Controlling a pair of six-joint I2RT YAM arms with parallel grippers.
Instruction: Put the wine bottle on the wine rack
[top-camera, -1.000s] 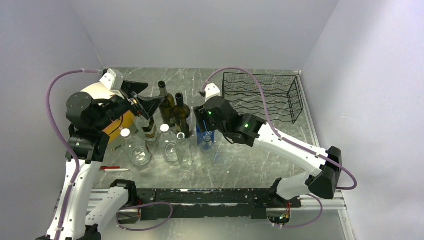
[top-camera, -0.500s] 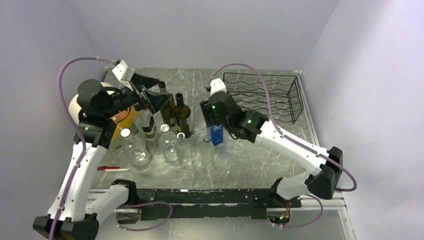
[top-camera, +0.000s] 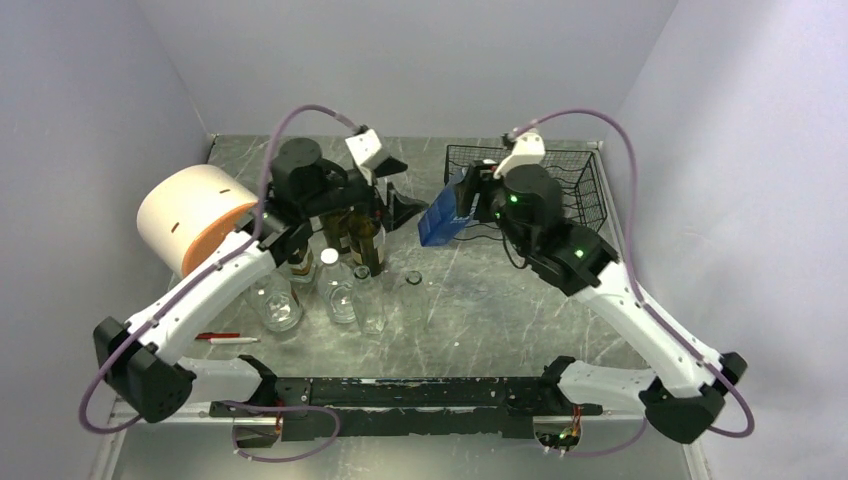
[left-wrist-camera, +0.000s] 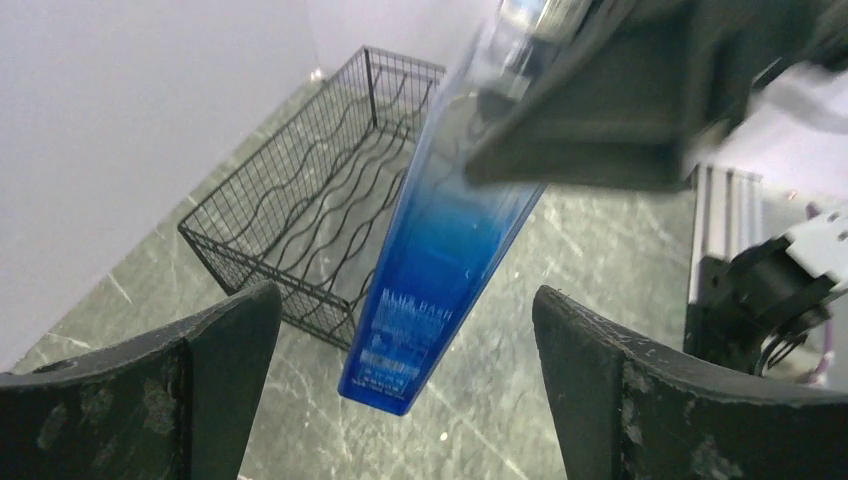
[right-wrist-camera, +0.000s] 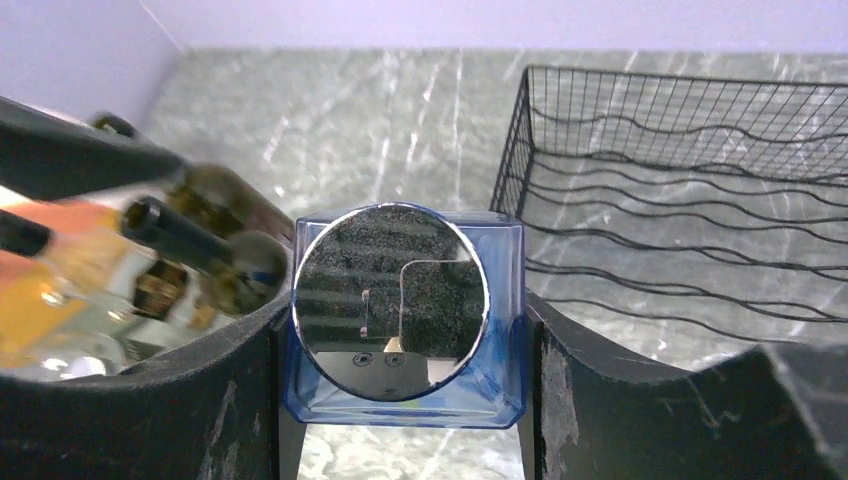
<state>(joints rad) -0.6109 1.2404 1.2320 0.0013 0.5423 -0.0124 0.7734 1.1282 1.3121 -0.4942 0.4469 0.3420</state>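
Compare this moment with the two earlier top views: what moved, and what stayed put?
The right gripper, shut on the blue bottle, lifted it off the table and carried it, tilted, toward the wine rack. The left arm swung from the far left across the dark bottles; the left gripper is open, facing the bottle. Rack, dark bottles and clear bottles stayed put.

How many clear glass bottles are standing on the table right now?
5, all standing near the left arm: leftmost bottle, labelled bottle, white-capped bottle, open-necked bottle, rightmost bottle. The left arm could hide more.
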